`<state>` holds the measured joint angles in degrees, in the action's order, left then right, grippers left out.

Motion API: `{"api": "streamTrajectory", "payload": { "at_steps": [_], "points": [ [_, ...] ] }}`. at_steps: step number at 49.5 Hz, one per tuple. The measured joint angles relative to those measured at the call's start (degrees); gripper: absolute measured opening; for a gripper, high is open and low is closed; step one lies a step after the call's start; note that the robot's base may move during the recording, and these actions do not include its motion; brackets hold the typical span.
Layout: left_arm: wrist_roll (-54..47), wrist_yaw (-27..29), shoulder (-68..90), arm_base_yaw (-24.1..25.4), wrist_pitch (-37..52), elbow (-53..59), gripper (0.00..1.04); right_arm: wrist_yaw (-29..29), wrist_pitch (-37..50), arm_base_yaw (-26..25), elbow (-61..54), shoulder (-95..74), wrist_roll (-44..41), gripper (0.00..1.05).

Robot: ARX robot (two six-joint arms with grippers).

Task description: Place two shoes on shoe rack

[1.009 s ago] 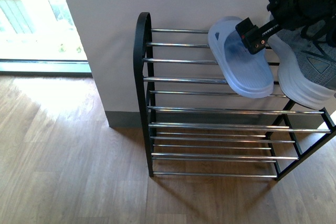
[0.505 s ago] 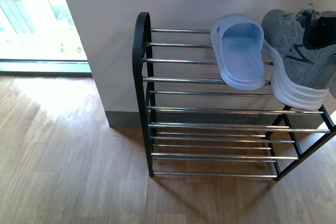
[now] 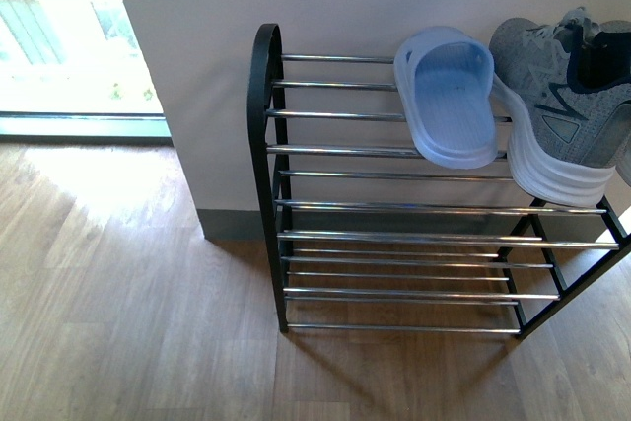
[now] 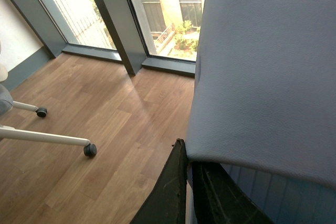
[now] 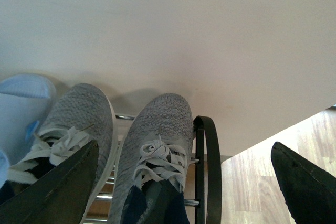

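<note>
Front view, left to right: wooden floor (image 3: 128, 273), then the shoe rack (image 3: 266, 145) against the wall, then a pale-blue slide (image 3: 449, 96) lying across the top rods, then a grey sneaker (image 3: 557, 115) touching the slide's right edge on the same tier.

Change: one second earlier, a black arm reached in over the slide and sneaker from the upper right. Half a second ago only a corner of it showed at the top right. Now no arm appears in the front view. The slide sits flatter and slightly higher on the rods than when the arm was over it.

Meaning: the slide appears released and resting on its own. With slide and sneakers on the top tier, the task reads as complete or nearly so.

Right wrist view: two grey sneakers (image 5: 152, 145) stand side by side on the rack, a slide's edge beside them. The right pincer (image 5: 184, 182) is spread wide and holds nothing.

Left wrist view: the left pincer (image 4: 186, 187) points at a grey-blue padded surface (image 4: 262, 66) and floor by a window. It is shut; it grips no shoe.
</note>
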<state>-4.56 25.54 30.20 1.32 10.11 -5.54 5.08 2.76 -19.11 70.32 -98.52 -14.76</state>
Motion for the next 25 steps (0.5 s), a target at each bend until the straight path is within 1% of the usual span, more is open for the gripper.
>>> {"api": "streamTrajectory", "payload": {
  "at_steps": [4, 5, 6, 8, 10, 12, 15, 16, 18, 19, 22, 23, 24, 25],
  "points": [
    [0.00, 0.00, 0.00, 0.00, 0.00, 0.00, 0.02, 0.31, 1.03, -0.04, -0.87, 1.31, 0.13, 0.95],
    [0.00, 0.00, -0.02, 0.00, 0.00, 0.00, 0.02, 4.76, 8.15, -0.15, -3.43, 2.03, 2.56, 0.90],
    [0.00, 0.00, -0.02, 0.00, 0.00, 0.00, 0.02, 7.19, 13.44, -0.13, -5.62, 2.40, 4.13, 0.87],
    [0.00, 0.02, -0.02, 0.00, 0.00, 0.00, 0.02, 10.32, 22.05, 0.15, -10.01, 3.37, 6.86, 0.81],
    [0.00, 0.02, 0.00, 0.00, 0.00, 0.00, 0.02, 11.04, 30.10, 1.07, -15.34, 4.70, 9.27, 0.74],
    [0.00, 0.00, 0.00, 0.00, 0.00, 0.00, 0.02, 10.78, 38.01, 2.51, -22.18, 7.02, 11.08, 0.64],
    [0.00, -0.02, -0.02, -0.02, 0.00, 0.00, 0.02, 10.08, 42.60, 3.82, -27.65, 9.73, 12.33, 0.54],
    [0.00, 0.00, 0.00, -0.02, 0.02, 0.00, 0.02, 9.29, 44.19, 4.55, -30.40, 11.54, 12.76, 0.48],
    [0.00, 0.02, 0.00, -0.02, 0.00, 0.00, 0.02, 8.57, 45.33, 5.25, -32.89, 13.35, 13.20, 0.42],
    [0.00, 0.04, 0.00, -0.02, 0.02, 0.00, 0.02, 7.85, 46.23, 5.90, -35.28, 15.13, 13.51, 0.36],
    [0.00, 0.02, 0.00, -0.02, 0.02, 0.00, 0.02, 6.78, 47.32, 6.88, -38.82, 17.57, 13.75, 0.26],
    [0.00, 0.00, -0.02, -0.02, 0.02, 0.00, 0.02, 6.21, 47.80, 7.48, -40.94, 18.93, 13.84, 0.20],
    [0.00, 0.00, 0.00, -0.02, 0.02, 0.00, 0.02, 5.88, 47.98, 7.80, -42.14, 19.65, 13.90, 0.17],
    [0.00, 0.00, 0.00, -0.02, 0.00, 0.00, 0.02, 5.77, 48.04, 7.87, -42.45, 19.87, 13.90, 0.16]
  ]
}}
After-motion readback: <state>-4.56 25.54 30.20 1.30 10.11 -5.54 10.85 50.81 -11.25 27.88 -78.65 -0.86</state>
